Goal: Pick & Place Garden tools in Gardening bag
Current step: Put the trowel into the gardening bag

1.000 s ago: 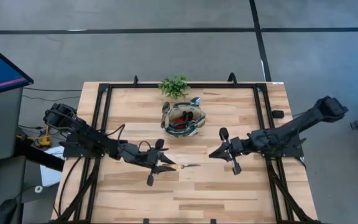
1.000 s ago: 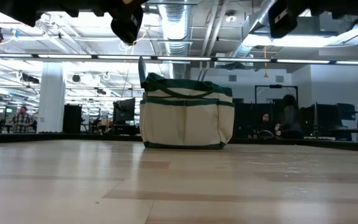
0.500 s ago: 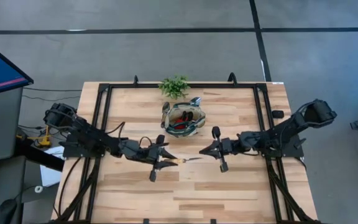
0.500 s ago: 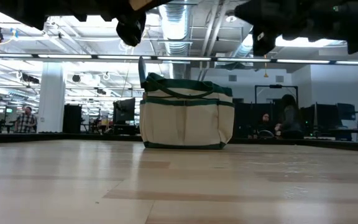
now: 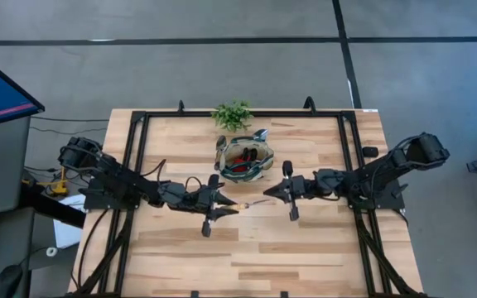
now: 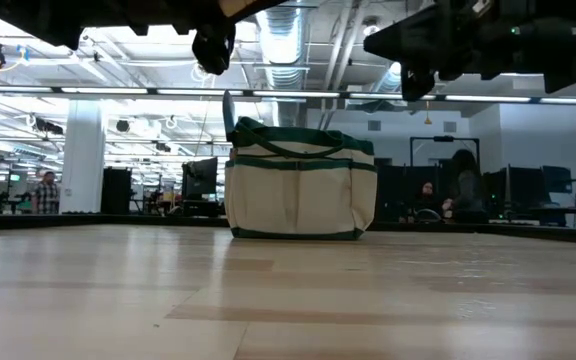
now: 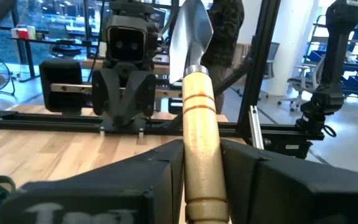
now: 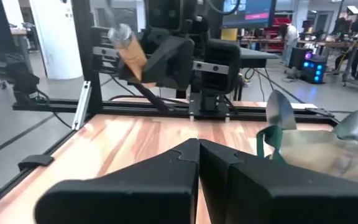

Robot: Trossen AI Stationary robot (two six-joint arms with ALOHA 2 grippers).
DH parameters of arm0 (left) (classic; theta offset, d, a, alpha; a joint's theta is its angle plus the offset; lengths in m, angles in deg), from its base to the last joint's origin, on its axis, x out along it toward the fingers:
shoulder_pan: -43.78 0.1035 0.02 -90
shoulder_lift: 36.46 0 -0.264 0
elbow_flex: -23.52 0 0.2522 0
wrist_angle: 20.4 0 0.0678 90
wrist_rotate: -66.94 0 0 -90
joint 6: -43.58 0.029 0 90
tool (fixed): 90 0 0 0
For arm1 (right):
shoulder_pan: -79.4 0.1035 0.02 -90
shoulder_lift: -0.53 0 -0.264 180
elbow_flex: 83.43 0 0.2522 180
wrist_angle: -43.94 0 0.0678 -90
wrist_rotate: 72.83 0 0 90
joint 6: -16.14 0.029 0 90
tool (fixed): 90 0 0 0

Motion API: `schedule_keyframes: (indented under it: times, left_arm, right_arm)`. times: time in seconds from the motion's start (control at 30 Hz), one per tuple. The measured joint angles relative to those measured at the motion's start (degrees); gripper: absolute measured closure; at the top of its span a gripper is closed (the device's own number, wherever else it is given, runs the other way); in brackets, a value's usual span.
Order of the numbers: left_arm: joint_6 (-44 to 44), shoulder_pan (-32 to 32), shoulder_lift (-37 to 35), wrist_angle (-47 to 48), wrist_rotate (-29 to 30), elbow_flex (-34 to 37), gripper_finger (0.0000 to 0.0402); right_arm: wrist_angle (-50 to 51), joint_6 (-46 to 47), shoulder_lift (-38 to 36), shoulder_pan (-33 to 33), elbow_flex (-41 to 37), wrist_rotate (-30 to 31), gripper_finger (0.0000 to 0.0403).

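Observation:
My left gripper [image 5: 228, 206] is shut on a trowel [image 5: 248, 203] with a light wooden handle and a silver blade, above the middle of the table. The blade [image 7: 191, 31] points toward my right arm. My right gripper [image 5: 270, 193] is shut and empty just beyond the blade tip, apart from it; its closed fingers show in the right wrist view [image 8: 197, 152]. The tan gardening bag [image 5: 247, 159] with green trim stands on its base [image 6: 298, 234] at mid table toward the far edge, with several tools inside it. My left gripper pinches the trowel's wooden handle [image 7: 197, 134] between its two fingers, toward the handle's free end. The fingers come level from the table's left and lie along the trowel. The trowel sticks straight out ahead of them, about level and lifted clear of the table.
A leafy green plant [image 5: 232, 114] stands behind the bag at the far edge. A black frame [image 5: 139, 149] runs around the table. Bare wood lies in front of the bag [image 6: 288, 300]. People sit in the room beyond [image 6: 458, 190].
My left gripper has carried the trowel a little toward the far edge, keeping it level and clear of the table. My right gripper has moved toward the table's left and a little toward the far edge, and now stands close to the blade tip.

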Motion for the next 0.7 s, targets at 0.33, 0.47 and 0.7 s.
schedule_keyframes:
  times: [0.33,0.47,0.7]
  left_arm:
    - [-0.1,0.0,0.0,-0.2,-0.5,0.0,0.0339]
    - [-0.1,0.0,0.0,-0.3,-0.5,0.0,0.0338]
    - [-0.1,0.0,0.0,-0.3,-0.5,0.0,0.0338]
  right_arm:
    - [0.0,2.5,0.0,0.9,0.0,-0.1,0.0403]
    - [0.0,2.1,0.0,0.7,0.0,-0.1,0.0403]
    - [-0.8,0.2,0.0,0.6,0.0,-0.1,0.0391]
